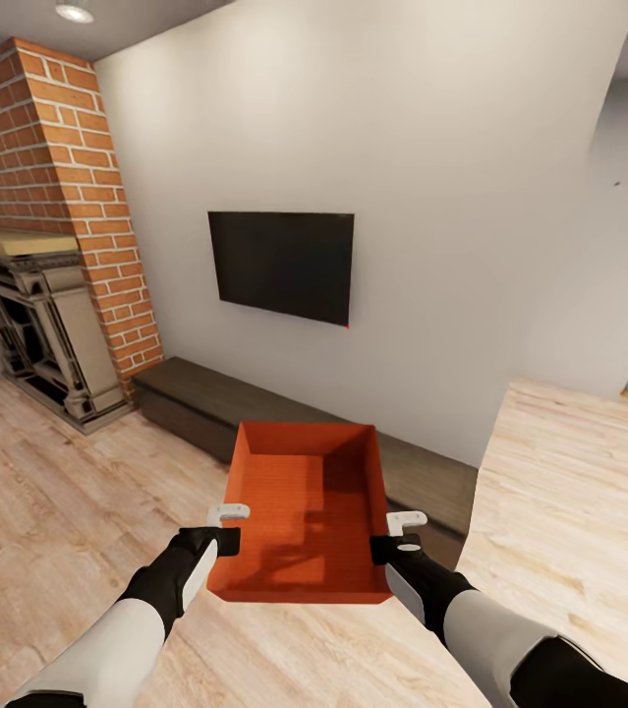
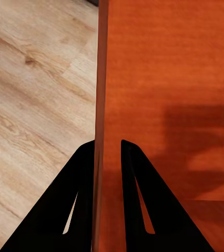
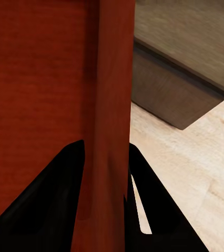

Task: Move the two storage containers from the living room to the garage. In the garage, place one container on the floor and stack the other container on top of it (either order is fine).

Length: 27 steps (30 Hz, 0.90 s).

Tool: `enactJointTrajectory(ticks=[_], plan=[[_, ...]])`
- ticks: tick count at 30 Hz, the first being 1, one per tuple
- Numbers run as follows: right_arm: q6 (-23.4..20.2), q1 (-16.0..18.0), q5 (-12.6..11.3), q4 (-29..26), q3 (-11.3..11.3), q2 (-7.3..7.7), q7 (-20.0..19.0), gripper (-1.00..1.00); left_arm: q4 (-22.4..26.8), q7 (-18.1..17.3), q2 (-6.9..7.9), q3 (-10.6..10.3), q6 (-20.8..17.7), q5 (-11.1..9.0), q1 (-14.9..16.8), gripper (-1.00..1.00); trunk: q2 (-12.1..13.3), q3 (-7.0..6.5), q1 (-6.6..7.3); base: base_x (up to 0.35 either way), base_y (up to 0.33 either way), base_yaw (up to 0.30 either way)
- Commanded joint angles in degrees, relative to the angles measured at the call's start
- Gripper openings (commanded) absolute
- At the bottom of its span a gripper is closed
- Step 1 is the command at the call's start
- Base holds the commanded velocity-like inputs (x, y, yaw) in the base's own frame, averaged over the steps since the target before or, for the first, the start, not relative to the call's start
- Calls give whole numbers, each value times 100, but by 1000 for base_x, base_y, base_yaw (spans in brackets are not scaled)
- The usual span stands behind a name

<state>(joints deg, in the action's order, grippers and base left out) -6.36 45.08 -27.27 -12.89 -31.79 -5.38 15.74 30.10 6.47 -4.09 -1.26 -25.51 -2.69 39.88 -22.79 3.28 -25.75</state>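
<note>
I held one storage container (image 1: pixel 304 511) off the wood plank floor (image 1: pixel 48 521) in the living room, left gripper (image 2: pixel 108 152) and right gripper (image 3: pixel 104 157) jaws each clamped astride a side wall. Garage and stacking remained undone.

Home living room, brick fireplace (image 1: pixel 58 167), wall TV (image 1: pixel 282 264) (black, off), plank floor (image 1: pixel 48 531)
</note>
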Motion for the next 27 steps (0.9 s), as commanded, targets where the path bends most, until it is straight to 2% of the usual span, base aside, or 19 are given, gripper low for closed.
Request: enactJointTrajectory(ticks=[1, 8, 27], plan=[[-32, 0, -147, 6, -135, 0, 10, -100, 172, 65, -4, 29, -42, 119, 7, -100, -13, 5, -4, 0, 0, 0], [-38, 0, -147, 7, -135, 2, 9, -100, 172, 65, -4, 29, -42, 119, 5, -100, -13, -51, -4, 0, 0, 0], [-40, 0, -154, 14, -120, 2, 5, -100, 234, 74, -4, 27, -42, 119, 7, -100, -13, -56, -4, 0, 0, 0]])
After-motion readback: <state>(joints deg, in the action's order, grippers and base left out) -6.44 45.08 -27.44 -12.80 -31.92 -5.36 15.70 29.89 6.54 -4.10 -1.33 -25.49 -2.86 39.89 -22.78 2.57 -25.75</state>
